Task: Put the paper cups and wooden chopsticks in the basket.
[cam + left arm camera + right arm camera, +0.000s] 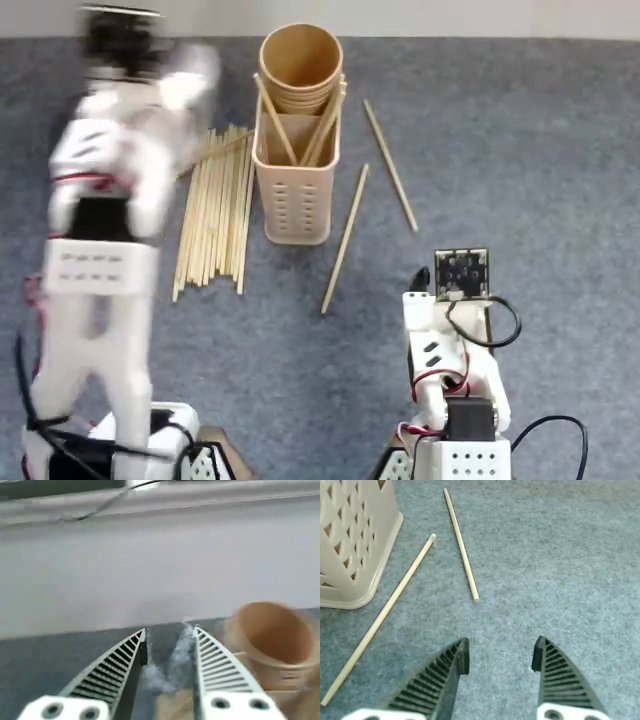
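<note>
Some thin wooden chopsticks [280,130] and stacked brown paper cups [300,65] sit in the beige plastic basket [293,205], while a pile [212,205] on its left and two sticks [346,238] on its right remain, with left gripper [170,629] and right gripper [502,640] both spread and empty.

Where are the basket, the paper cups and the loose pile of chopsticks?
basket [293,205], high view, its perforated side wall.
paper cups [300,58], high view, inside the top cup.
pile of chopsticks [212,215], high view, middle of the sticks.

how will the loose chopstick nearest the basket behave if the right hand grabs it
Probably stiff and light: the chopstick is a thin, straight wooden stick. It lies flat on the carpet, so the right hand may find little to pinch. Gripped off-centre, it might pivot.
</note>
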Controlling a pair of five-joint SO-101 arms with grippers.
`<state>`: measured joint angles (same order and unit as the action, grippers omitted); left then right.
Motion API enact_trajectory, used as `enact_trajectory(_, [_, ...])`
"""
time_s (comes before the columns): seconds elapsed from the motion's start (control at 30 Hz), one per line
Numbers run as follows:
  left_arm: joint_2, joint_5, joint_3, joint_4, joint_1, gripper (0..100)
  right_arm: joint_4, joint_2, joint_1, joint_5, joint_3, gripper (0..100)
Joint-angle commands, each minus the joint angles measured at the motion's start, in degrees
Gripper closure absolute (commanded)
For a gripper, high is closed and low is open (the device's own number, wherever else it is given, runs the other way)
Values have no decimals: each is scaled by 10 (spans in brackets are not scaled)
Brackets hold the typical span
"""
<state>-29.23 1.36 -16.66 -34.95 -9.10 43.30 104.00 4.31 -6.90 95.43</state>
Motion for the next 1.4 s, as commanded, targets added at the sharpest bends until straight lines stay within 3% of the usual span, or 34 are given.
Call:
enact_trajectory(0.0, [21,4,3,-77,-125,880,0,11,-5,-8,74,785])
enact_trajectory(0.07, [70,-9,6,-116,-166,880,0,11,-5,-8,74,785])
enact_trajectory(0.2, [189,-130,5,-170,-178,880,0,11,-5,-8,75,785])
enact_trajectory(0.4, [263,-258,5,-263,-73,886,0,11,-5,-8,75,785])
enact_trajectory(0.57, [269,-257,6,-264,-20,969,0,11,-5,-8,75,785])
enact_trajectory(0.73, [327,-230,72,-253,-58,852,0,11,-5,-8,75,785])
enact_trajectory(0.97, [580,-250,358,-465,-70,836,0,11,-5,-8,74,785])
enact_trajectory(1.1, [677,-215,511,-564,-50,835,0,11,-5,-8,74,785])
enact_trajectory(1.23, [735,-174,601,-585,-44,835,0,11,-5,-8,74,785])
enact_trajectory(1.37, [778,-173,611,-583,-40,835,0,11,-5,-8,74,785])
